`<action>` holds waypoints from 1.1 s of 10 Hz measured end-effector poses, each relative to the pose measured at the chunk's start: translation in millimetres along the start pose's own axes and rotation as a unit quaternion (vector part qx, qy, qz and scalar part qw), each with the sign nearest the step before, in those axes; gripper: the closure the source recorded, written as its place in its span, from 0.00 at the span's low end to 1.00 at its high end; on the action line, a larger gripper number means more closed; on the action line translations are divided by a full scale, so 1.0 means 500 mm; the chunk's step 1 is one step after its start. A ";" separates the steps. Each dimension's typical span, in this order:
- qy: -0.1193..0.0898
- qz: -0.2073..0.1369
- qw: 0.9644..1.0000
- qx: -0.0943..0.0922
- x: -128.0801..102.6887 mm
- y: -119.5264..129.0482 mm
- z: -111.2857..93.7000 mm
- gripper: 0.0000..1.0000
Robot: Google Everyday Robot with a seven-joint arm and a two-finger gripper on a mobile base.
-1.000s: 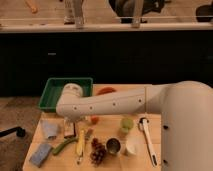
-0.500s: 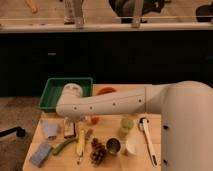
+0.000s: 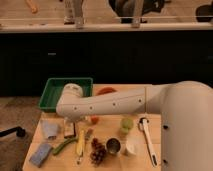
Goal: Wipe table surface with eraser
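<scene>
My arm (image 3: 110, 104) reaches in from the right across the table surface (image 3: 106, 131), with its wrist over the near edge of the green tray (image 3: 52, 95). I cannot tell what the tray holds. The gripper (image 3: 76, 120) hangs below the wrist, mostly hidden, with its jaws apart. The eraser (image 3: 69, 129), cream on top with a dark base, lies on the table just beside the gripper, next to a pale cloth (image 3: 50, 129). Nearer the front stand a metal cup (image 3: 113, 146) and a white cup (image 3: 131, 147), both with their contents hidden, beside a bunch of grapes (image 3: 98, 152).
</scene>
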 end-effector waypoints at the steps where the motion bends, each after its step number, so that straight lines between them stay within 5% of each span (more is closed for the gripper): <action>1: 0.000 0.000 1.000 0.000 0.000 0.000 0.000 0.20; 11: -0.006 -0.017 1.000 -0.008 -0.007 -0.014 0.004 0.20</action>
